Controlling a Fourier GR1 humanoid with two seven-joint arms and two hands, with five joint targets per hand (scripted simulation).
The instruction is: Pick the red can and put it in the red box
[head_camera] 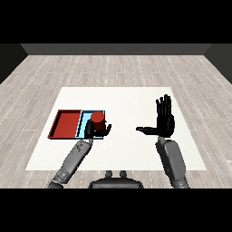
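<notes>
The red can (96, 120) stands upright over the near part of the light blue tray (86, 118); whether it rests on the tray or is lifted I cannot tell. My left hand (96, 131) is curled round the can's lower half, fingers on both sides. The red tray (65, 123) lies just left of the blue one with nothing in it. My right hand (164, 119) is held up over the right part of the table, fingers straight and thumb pointing left, holding nothing.
The two trays lie side by side at the left of the white table (127, 104). Wood-plank floor surrounds the table.
</notes>
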